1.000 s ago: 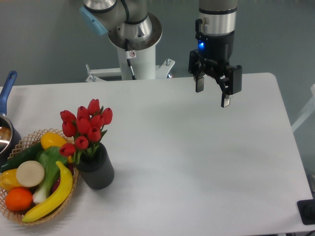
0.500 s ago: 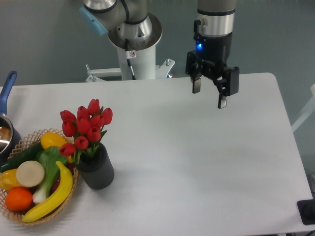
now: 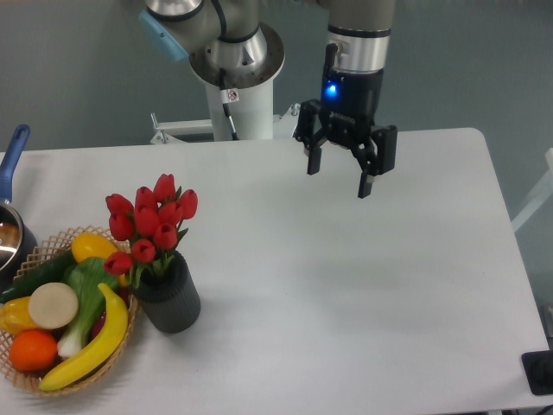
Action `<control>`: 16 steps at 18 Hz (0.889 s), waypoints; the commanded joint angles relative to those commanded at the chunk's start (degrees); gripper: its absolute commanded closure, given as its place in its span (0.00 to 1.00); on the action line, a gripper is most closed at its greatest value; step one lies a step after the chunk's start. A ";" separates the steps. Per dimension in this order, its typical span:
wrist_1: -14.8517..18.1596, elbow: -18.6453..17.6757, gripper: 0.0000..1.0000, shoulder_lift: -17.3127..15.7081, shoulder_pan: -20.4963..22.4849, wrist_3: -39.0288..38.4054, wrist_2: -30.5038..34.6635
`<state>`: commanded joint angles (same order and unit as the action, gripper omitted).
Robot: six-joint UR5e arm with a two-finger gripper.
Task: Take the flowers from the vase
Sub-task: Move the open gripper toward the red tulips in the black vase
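1. The gripper point(image 3: 339, 178) hangs tilted above the far tabletop point(image 3: 346, 285), jaws spread and empty.
2. The flowers point(image 3: 149, 223) stand in the vase point(image 3: 169, 298), well apart, front left.

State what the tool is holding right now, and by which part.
Nothing is held. The tool hangs open above the table, its fingers spread with only air between them, well to the right of the tulips, which stand in the ribbed black vase.
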<state>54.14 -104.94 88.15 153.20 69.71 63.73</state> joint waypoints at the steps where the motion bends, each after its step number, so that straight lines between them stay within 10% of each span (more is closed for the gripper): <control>1: 0.00 -0.26 0.00 0.17 -0.18 -0.36 -1.23; 16: -6.24 -6.24 0.00 2.37 -2.90 4.64 -7.03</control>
<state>47.90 -111.18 90.52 150.30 74.36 56.70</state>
